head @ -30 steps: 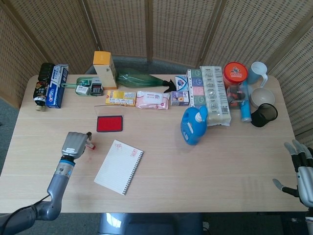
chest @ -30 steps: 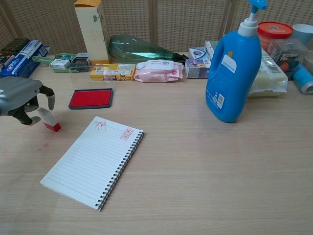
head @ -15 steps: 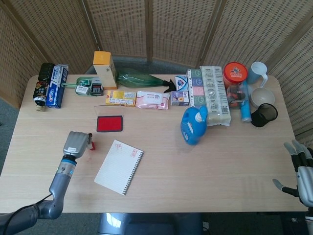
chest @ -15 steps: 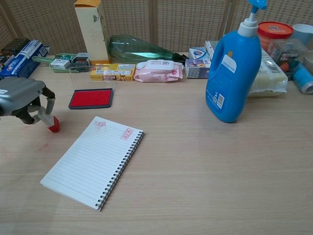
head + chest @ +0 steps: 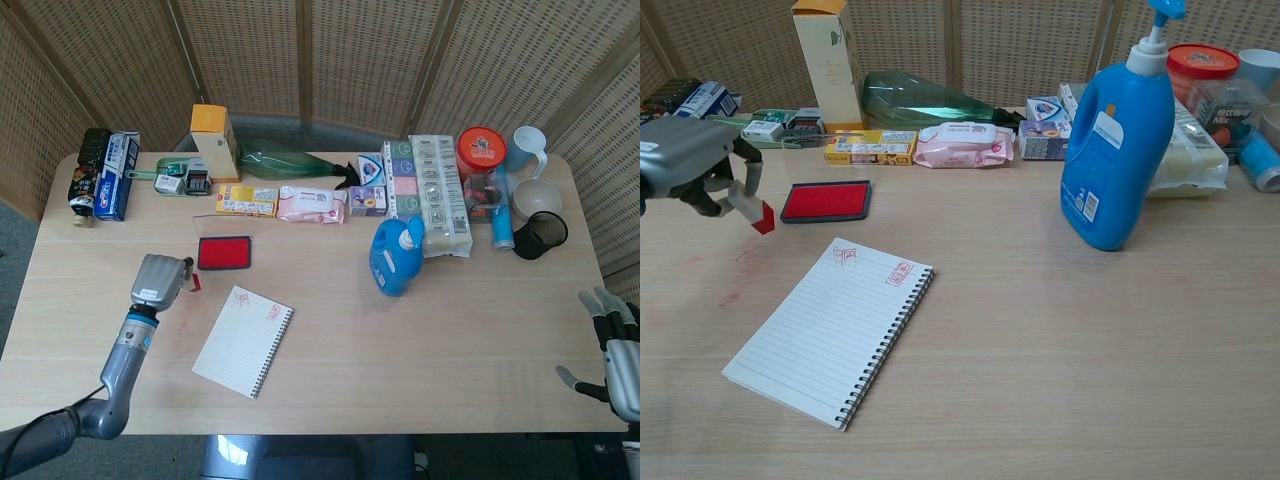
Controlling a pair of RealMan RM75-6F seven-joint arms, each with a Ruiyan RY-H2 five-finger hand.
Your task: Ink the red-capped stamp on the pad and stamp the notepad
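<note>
My left hand [image 5: 160, 279] [image 5: 685, 168] holds the small red-capped stamp [image 5: 753, 210] [image 5: 194, 283] above the table, tilted with its red end down, just left of the red ink pad [image 5: 224, 252] [image 5: 826, 200]. The spiral notepad [image 5: 244, 340] [image 5: 830, 328] lies open in front of the pad and bears two red stamp marks near its top edge. My right hand [image 5: 612, 352] hangs at the table's far right edge, fingers spread, holding nothing.
A blue detergent bottle [image 5: 396, 256] [image 5: 1118, 137] stands right of centre. Boxes, a green bottle [image 5: 925, 101], tissues and cups line the back edge. Faint red smudges [image 5: 735, 277] mark the table below my left hand.
My left hand has lifted the stamp off the table and carried it back and right, toward the ink pad. The right hand has stayed put.
</note>
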